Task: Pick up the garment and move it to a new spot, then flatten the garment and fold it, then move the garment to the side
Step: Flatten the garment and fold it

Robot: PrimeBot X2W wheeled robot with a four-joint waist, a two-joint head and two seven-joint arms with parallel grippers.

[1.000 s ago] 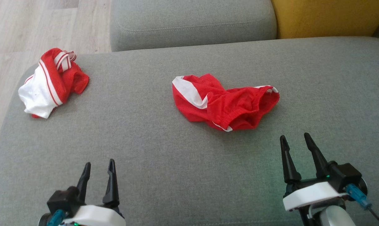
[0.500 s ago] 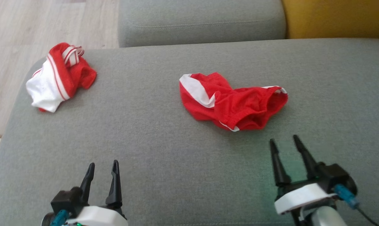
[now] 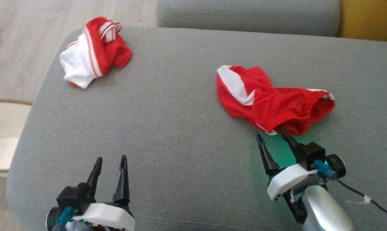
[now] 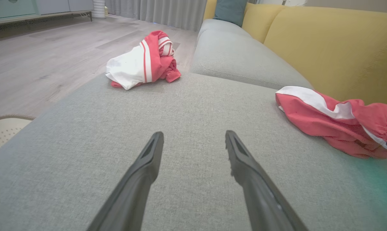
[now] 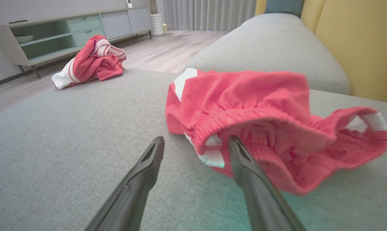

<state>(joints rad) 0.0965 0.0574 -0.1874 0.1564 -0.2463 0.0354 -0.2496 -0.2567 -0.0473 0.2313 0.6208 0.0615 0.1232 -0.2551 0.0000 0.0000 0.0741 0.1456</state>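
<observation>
The garment (image 3: 90, 54) is a crumpled red piece with white panels, lying right of centre on the grey sofa seat (image 3: 167, 128); it also shows as the garment (image 4: 142, 61) and the garment (image 5: 90, 59). My left gripper (image 3: 111, 157) is open over bare cushion near the front edge, far from it; its fingers (image 4: 194, 134) hold nothing. My right gripper (image 3: 270, 131) is open at the near edge of the garment. In the right wrist view, the right gripper (image 5: 196, 138) has one finger at that piece's elastic hem (image 5: 245, 115).
A grey back cushion (image 3: 245, 16) and a yellow backrest (image 3: 370, 19) border the seat's far side. Wood floor (image 3: 20, 32) and a cream woven thing (image 3: 1, 128) lie off the left edge. A low cabinet (image 5: 52, 35) stands across the room.
The head camera has shifted, sliding the whole picture rightward. My right gripper has moved forward until one finger reaches the garment's hem. Both grippers stay open.
</observation>
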